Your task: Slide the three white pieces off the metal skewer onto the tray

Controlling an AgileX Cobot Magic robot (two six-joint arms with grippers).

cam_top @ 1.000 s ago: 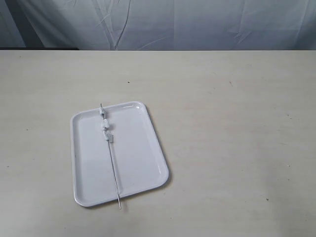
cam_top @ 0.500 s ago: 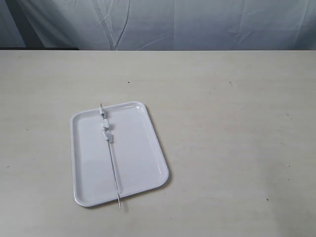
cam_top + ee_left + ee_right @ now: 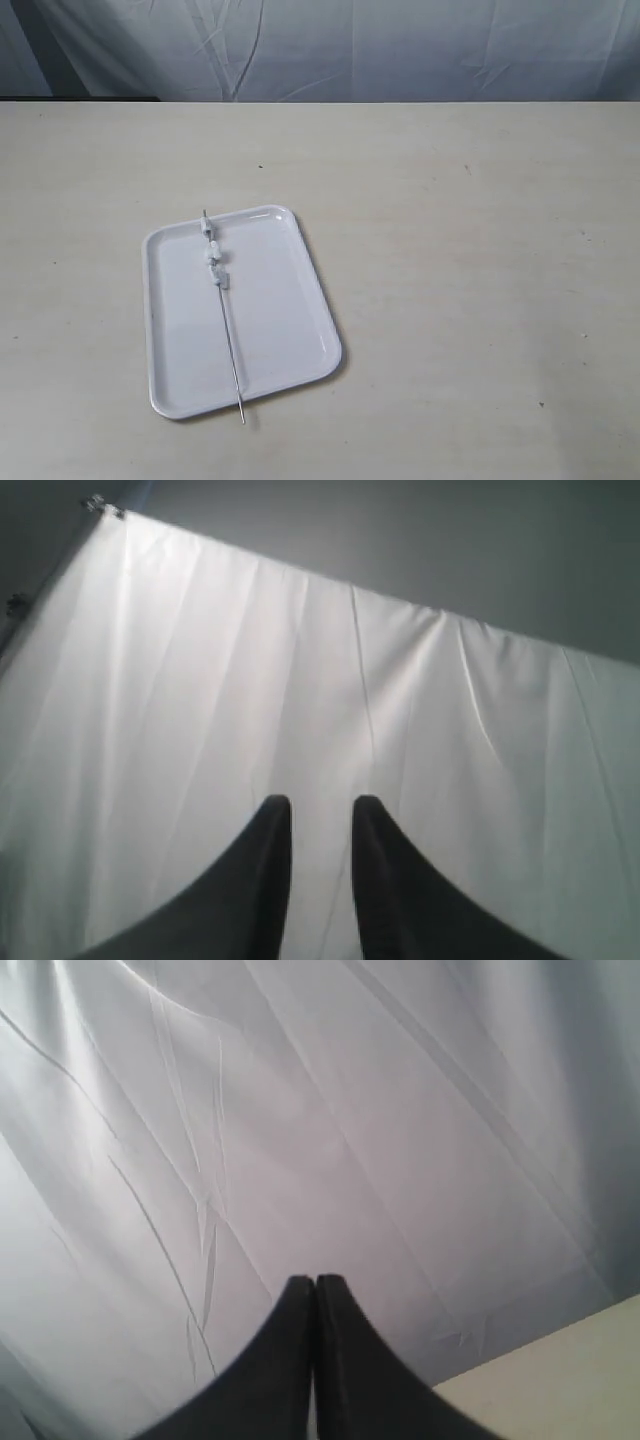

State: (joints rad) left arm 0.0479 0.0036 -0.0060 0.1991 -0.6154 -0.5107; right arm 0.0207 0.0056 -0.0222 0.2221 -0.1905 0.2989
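Left fingers (image 3: 262, 880): dark, smooth, tapering to rounded tips. Right fingers (image 3: 285, 1360): same dark tapered shape.

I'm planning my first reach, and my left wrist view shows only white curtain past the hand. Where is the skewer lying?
Observer: The metal skewer lies lengthwise across the tray, its bare end poking past the rim.
Operator: Are the pieces off it?
Observer: No, the three white pieces sit threaded near its other end.
Operator: And the right hand?
Observer: The right hand is shut, holding nothing.
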